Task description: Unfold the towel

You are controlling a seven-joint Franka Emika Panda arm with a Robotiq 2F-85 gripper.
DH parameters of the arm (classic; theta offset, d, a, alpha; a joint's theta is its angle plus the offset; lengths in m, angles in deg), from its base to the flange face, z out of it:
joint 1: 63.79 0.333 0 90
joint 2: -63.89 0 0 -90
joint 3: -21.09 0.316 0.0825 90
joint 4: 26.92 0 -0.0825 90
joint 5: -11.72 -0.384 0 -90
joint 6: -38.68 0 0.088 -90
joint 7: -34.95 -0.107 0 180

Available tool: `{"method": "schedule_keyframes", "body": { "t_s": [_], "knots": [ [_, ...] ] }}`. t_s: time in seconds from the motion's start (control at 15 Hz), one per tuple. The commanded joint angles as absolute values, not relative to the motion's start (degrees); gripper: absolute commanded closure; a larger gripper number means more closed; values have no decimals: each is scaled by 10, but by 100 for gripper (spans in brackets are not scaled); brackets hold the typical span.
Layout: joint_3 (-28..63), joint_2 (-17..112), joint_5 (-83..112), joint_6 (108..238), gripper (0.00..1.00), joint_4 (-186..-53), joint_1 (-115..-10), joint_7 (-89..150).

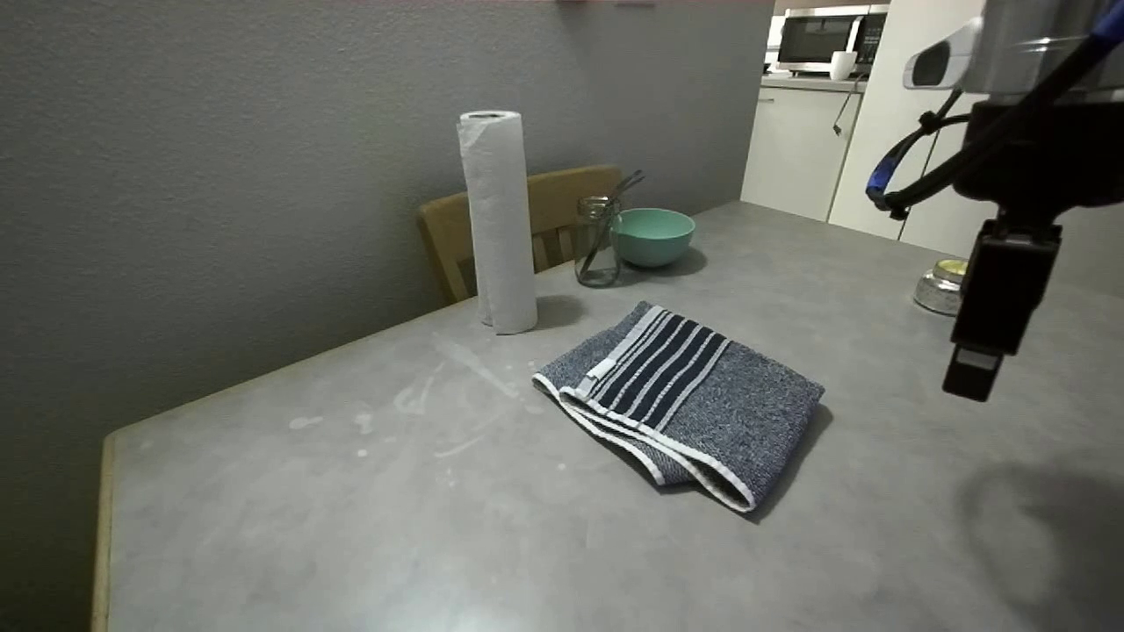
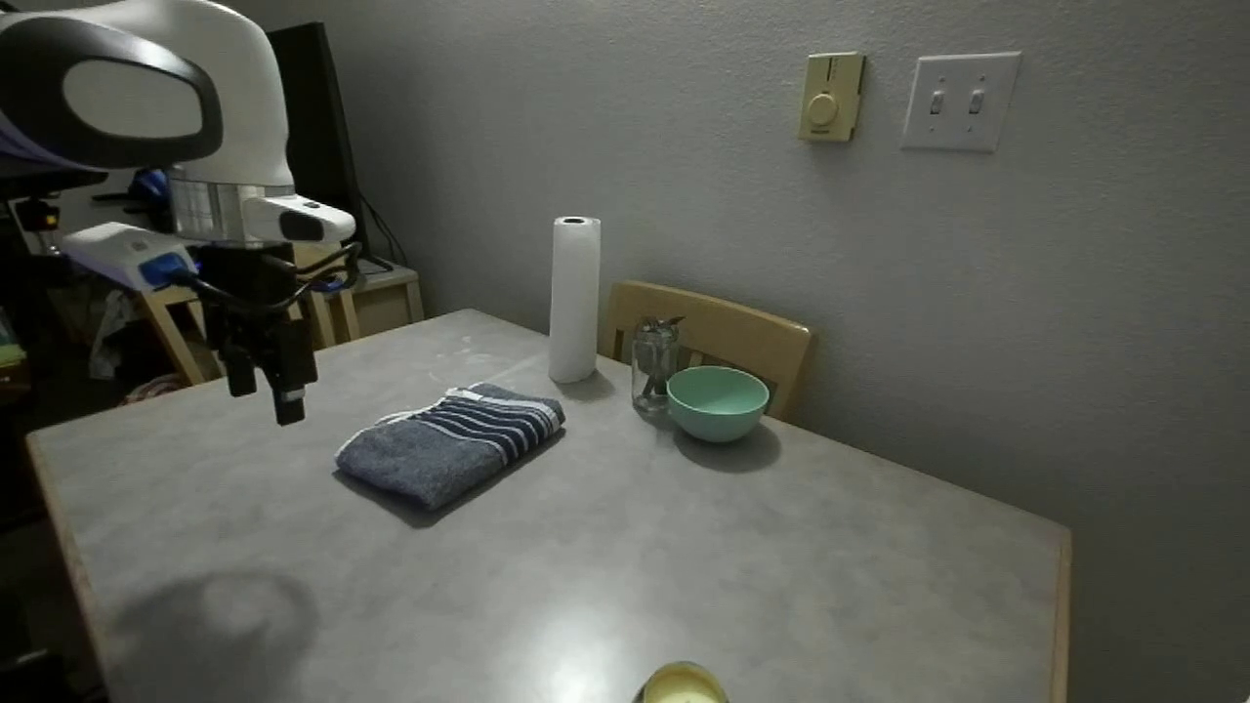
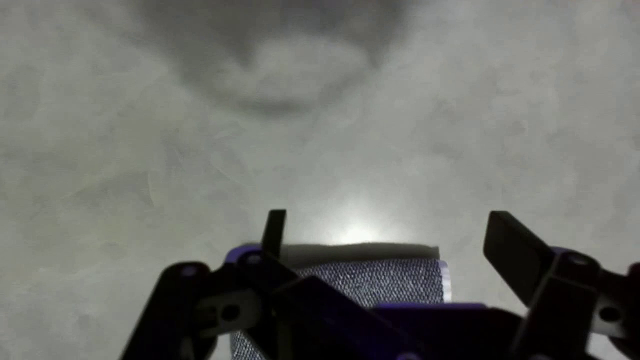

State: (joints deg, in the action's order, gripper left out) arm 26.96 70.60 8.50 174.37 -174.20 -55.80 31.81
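The towel (image 1: 746, 395) lies folded on the table, dark grey-blue with white stripes across dark bands and a white edge. In an exterior view its layers are offset and white edges face the camera. It also lies flat and folded in an exterior view (image 2: 422, 459). In the wrist view a part of the towel (image 3: 380, 281) shows at the bottom, with most of it hidden behind the gripper. My gripper (image 3: 386, 225) is open and empty, its fingers wide apart. It also shows in both exterior views (image 1: 972, 373) (image 2: 266, 398), above the table beside the towel and not touching it.
A white paper roll (image 1: 500, 224) stands upright behind the towel. A glass jar (image 2: 653, 366) with utensils and a green bowl (image 2: 718, 402) stand next to each other. A small candle jar (image 1: 941, 288) stands on the grey table (image 2: 859, 566). A wooden chair (image 1: 571, 189) is at the wall.
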Motion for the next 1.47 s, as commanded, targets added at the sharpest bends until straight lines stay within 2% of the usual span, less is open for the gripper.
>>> {"method": "schedule_keyframes", "body": {
  "t_s": [0.0,0.4,1.0,1.4],
  "knots": [
    [280,657,58,1843,0,-1741,-553,317],
    [292,549,172,1972,0,-1720,-539,230],
    [290,544,172,1954,0,-1716,-533,241],
    [256,520,354,1887,0,-1676,-477,126]
  ]
}}
